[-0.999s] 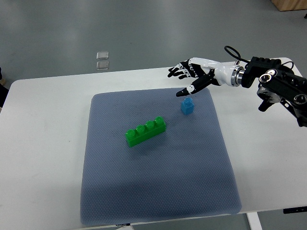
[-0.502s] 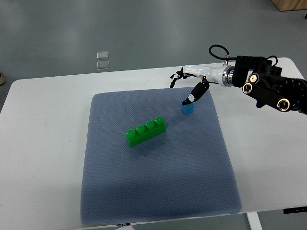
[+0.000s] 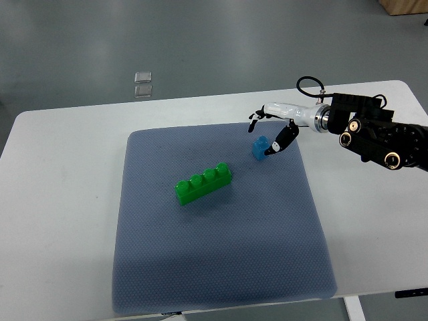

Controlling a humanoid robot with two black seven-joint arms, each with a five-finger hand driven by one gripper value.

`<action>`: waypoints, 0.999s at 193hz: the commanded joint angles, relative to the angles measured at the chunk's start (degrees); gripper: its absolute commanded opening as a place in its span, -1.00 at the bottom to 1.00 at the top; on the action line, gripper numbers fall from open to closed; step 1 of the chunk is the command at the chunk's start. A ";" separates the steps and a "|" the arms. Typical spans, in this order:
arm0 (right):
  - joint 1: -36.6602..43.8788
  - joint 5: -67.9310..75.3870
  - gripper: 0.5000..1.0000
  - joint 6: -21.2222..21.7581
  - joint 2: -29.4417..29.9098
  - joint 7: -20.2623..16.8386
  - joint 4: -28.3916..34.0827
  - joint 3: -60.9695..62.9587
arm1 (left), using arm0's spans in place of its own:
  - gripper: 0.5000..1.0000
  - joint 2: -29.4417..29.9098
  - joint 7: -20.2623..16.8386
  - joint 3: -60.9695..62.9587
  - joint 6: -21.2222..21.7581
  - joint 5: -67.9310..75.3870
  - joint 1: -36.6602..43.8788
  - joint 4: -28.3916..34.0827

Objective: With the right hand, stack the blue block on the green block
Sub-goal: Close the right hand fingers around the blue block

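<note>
The small blue block [image 3: 259,148] sits upright near the far right of the blue-grey mat [image 3: 221,261]. My right hand [image 3: 263,136] reaches in from the right and is still open at the block. Its thumb [image 3: 279,142] presses the block's right side, and the other fingers [image 3: 254,122] hang in the air beyond its far left side. The long green block [image 3: 203,184], with a row of studs on top, lies on the mat's middle, left of and nearer than the blue block. A stretch of bare mat separates the two blocks. The left arm does not show.
The mat covers the middle of a white table [image 3: 60,200], whose front edge is close to the mat's near side. Two small clear tiles [image 3: 142,83] lie on the grey floor beyond the table. My right forearm [image 3: 374,134] hangs over the table's far right corner.
My right hand dropped from above the mat's far edge onto the blue block and its fingers are still open. The block still stands upright where it was.
</note>
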 commanded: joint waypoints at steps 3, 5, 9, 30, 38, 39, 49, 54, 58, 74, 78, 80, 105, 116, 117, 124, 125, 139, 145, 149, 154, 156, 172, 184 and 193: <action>-0.08 -0.63 0.40 -0.61 0.18 0.87 -0.68 -0.95 | 1.00 0.00 0.00 0.09 0.00 0.01 0.00 0.00; -0.08 -0.63 0.40 -0.61 0.18 0.87 -0.68 -0.95 | 1.00 0.00 0.00 0.09 0.00 0.01 0.00 0.00; -0.17 -1.24 0.33 -1.22 1.06 1.13 -1.12 -1.22 | 1.00 0.00 0.00 0.18 0.00 0.01 0.00 0.00; -0.17 -1.59 0.33 -1.57 1.50 1.22 -1.56 -1.92 | 1.00 0.00 0.00 0.18 0.00 0.01 0.00 -0.09; -0.17 -1.59 0.32 -1.66 1.77 1.22 -1.65 -2.27 | 1.00 0.00 0.00 0.18 0.00 0.01 0.00 -0.09; -0.17 -1.59 0.32 -1.66 1.77 1.22 -1.65 -2.27 | 1.00 0.00 0.00 0.18 0.00 0.01 0.00 -0.09; -0.26 -1.59 0.30 -2.18 2.03 1.22 -2.00 -2.36 | 1.00 0.00 0.00 0.18 0.00 0.01 0.00 -0.09; -0.26 -1.59 0.28 -2.37 2.03 1.22 -2.18 -2.45 | 1.00 0.00 0.00 0.18 0.00 0.01 0.00 -0.09; -0.26 -1.59 0.28 -2.37 2.03 1.22 -2.18 -2.45 | 1.00 0.00 0.00 0.18 0.00 0.01 0.00 -0.09; -0.26 -1.59 0.18 -2.63 2.12 1.22 -2.35 -3.15 | 1.00 0.00 0.00 0.09 0.00 0.01 0.00 -0.09; -0.26 -1.59 0.17 -2.63 2.12 1.22 -2.35 -3.33 | 1.00 0.00 0.00 0.09 0.00 0.01 0.00 -0.09; -0.26 -1.59 0.16 -2.63 2.12 1.22 -2.35 -3.41 | 1.00 0.00 0.00 0.09 0.00 0.01 0.00 -0.09; -0.44 -1.59 0.04 -2.63 2.12 1.22 -2.35 -3.77 | 1.00 0.00 0.00 0.09 0.00 0.01 0.00 -0.09; -0.70 -1.59 0.04 -2.80 2.12 1.22 -2.44 -3.85 | 1.00 0.00 0.00 0.09 0.00 0.01 0.00 -0.09; -0.70 -1.59 0.04 -2.80 2.12 1.22 -2.44 -3.85 | 1.00 0.00 0.00 0.09 0.00 0.01 0.00 -0.09; -0.79 -1.59 0.04 -2.98 2.12 1.22 -2.44 -3.85 | 1.00 0.00 0.00 0.09 0.00 0.01 0.00 -0.09; -0.79 -1.59 0.04 -3.07 2.12 1.22 -2.44 -3.94 | 1.00 0.00 0.00 0.09 0.00 0.01 0.00 -0.09; -0.79 -1.59 0.03 -3.33 2.12 1.22 -2.44 -4.29 | 1.00 0.00 0.00 0.09 0.00 0.01 0.00 -0.09; -0.79 -1.59 0.01 -3.42 2.12 1.22 -2.44 -4.47 | 1.00 0.00 0.00 0.09 0.00 0.01 0.00 -0.09; -0.79 -1.68 -0.03 -3.42 2.12 1.22 -2.53 -4.47 | 1.00 0.00 0.00 0.09 0.00 0.01 0.00 -0.09; -0.79 -1.59 -0.04 -3.33 2.12 1.22 -2.62 -4.47 | 1.00 0.00 0.00 0.09 0.00 0.01 0.00 -0.09; -0.79 -1.59 -0.05 -3.33 2.12 1.22 -2.71 -4.47 | 1.00 0.00 0.00 0.09 0.00 0.01 0.00 -0.09; -0.79 -1.68 -0.12 -3.42 2.12 1.22 -3.06 -4.38 | 1.00 0.00 0.00 0.09 0.00 0.01 0.00 -0.09; -0.79 -1.59 -0.16 -3.42 2.12 1.22 -3.06 -4.38 | 1.00 0.00 0.00 0.09 0.00 0.01 0.00 -0.09; -0.79 -1.60 -0.21 -3.42 2.12 1.22 -3.06 -4.38 | 1.00 0.00 0.00 0.09 0.00 0.01 0.00 -0.09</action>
